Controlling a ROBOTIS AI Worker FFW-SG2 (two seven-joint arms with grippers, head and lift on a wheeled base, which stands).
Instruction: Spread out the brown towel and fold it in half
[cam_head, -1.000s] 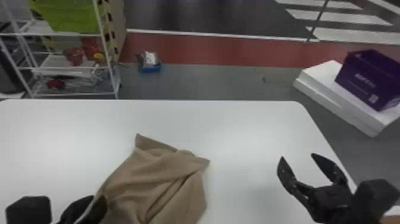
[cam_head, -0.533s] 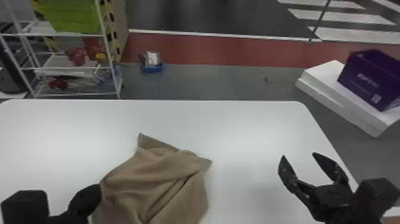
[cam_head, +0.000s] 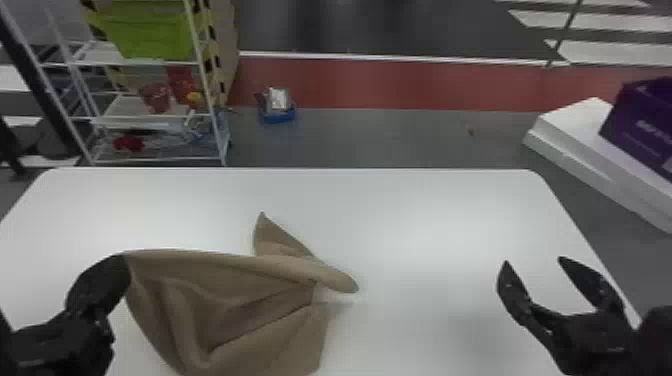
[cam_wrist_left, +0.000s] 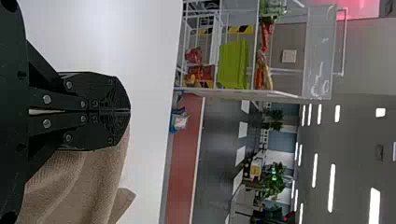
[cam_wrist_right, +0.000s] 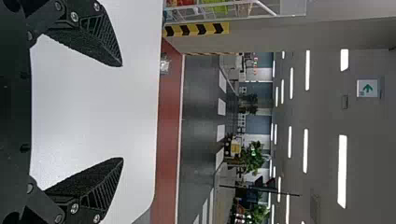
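Observation:
In the head view my left gripper (cam_head: 124, 261) is at the left, shut on a corner of the brown towel (cam_head: 225, 305). That corner is lifted, and the cloth drapes from it toward the middle, creased, with a pointed end lying on the white table (cam_head: 430, 220). The left wrist view shows the gripper (cam_wrist_left: 130, 112) with its fingers together and the towel (cam_wrist_left: 88, 186) hanging beside them. Over the table's right side, my right gripper (cam_head: 532, 260) stands open, away from the towel; the right wrist view has the same gripper (cam_wrist_right: 122, 112) with nothing between its fingers.
Beyond the table's far edge stand a white shelf rack (cam_head: 165, 117) at the left and a small blue bin (cam_head: 277, 107) on the floor. A purple box (cam_head: 642, 125) rests on white slabs (cam_head: 575, 145) to the right.
My left gripper, apart and low at the towel's left before, has closed on the cloth and risen, pulling a corner up and to the left. The right arm has kept still.

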